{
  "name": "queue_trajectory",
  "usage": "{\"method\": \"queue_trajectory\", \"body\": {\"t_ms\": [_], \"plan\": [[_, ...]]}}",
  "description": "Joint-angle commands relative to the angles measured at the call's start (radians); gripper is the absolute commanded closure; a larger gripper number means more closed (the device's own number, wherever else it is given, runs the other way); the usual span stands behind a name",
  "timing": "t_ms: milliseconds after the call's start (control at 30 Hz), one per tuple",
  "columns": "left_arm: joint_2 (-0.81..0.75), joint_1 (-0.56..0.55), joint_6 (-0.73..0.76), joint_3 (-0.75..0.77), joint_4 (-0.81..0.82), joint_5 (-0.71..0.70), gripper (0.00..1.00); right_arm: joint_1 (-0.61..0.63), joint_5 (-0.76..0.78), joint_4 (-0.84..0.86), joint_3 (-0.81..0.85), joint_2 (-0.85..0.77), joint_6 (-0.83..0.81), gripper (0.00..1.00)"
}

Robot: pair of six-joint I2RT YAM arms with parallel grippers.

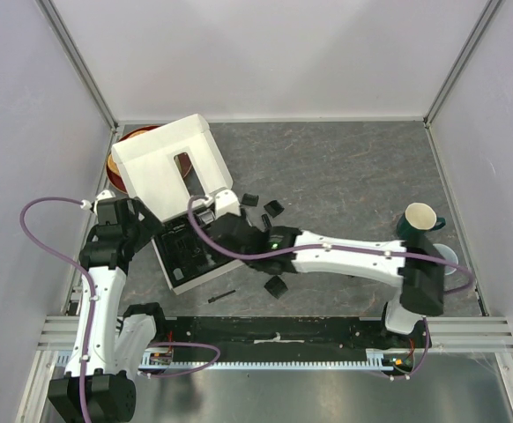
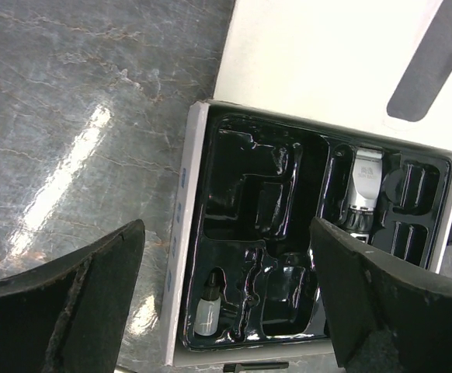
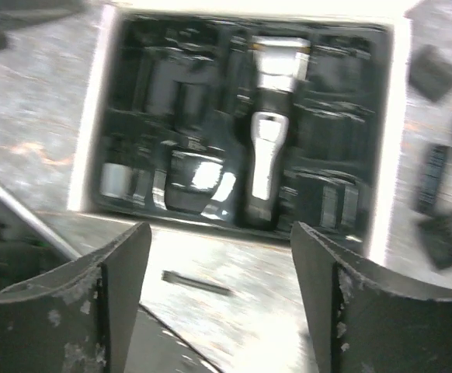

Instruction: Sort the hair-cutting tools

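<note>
**A:** Start close in. How do the right fingers point(image 3: 94, 303) stand?

**B:** Spread wide, with nothing between them and touching nothing (they hang in the air over the box point(image 3: 387, 140)).

**A:** What lies nearest them?

**B:** A small brush point(image 3: 197, 283), blurred, flat on the table point(image 3: 32, 132) just in front of the box.

**A:** And past that?

**B:** The black tray point(image 3: 140, 85) inside the box. The clipper point(image 3: 269, 140) lies in its middle slot with the silver head at the far end, clear of both fingers.

**A:** And the left fingers point(image 2: 94, 311)?

**B:** Just as wide, and empty. They hover above the tray from the other side. In that view the clipper's silver head shows just beyond the right-hand finger, and a small clear bottle point(image 2: 206, 315) sits in the tray's near corner pocket.

**A:** Where are the comb guards point(image 1: 274, 208)?

**B:** Loose on the table to the right of the box. Three are grouped by its far corner and one by its near corner (all black, none touching the box).

**A:** Anything farther off?

**B:** The white lid point(image 1: 155, 167) stands open behind the tray. A green cup point(image 1: 420, 216) is well apart at the right side of the table.
</note>
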Motion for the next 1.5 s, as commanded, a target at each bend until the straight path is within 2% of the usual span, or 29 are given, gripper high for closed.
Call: {"method": "queue_trajectory", "body": {"t_ms": [0,200,600,967,1267,1367,1467], "plan": [[0.005,-0.002,0.068,0.007,0.057,0.068,0.06,-0.075,0.014,-0.206,-0.139,-0.151,-0.124,0.16],[0.023,0.0,0.078,0.007,0.068,0.101,0.05,-0.12,-0.041,-0.337,-0.248,-0.205,-0.256,0.1],[0.025,0.002,0.087,0.001,0.072,0.124,0.05,-0.178,-0.255,-0.348,-0.29,-0.102,-0.382,0.07],[0.022,0.0,0.085,-0.003,0.075,0.128,0.05,-0.18,-0.394,-0.303,-0.316,-0.025,-0.387,0.11],[0.022,0.0,0.087,-0.003,0.077,0.131,0.05,-0.18,-0.422,-0.294,-0.319,0.038,-0.364,0.15],[0.02,0.0,0.087,-0.003,0.075,0.131,0.05,-0.181,-0.425,-0.297,-0.315,0.052,-0.354,0.19],[0.019,0.0,0.088,-0.003,0.075,0.131,0.05,-0.18,-0.43,-0.305,-0.301,0.067,-0.337,0.27]]}}
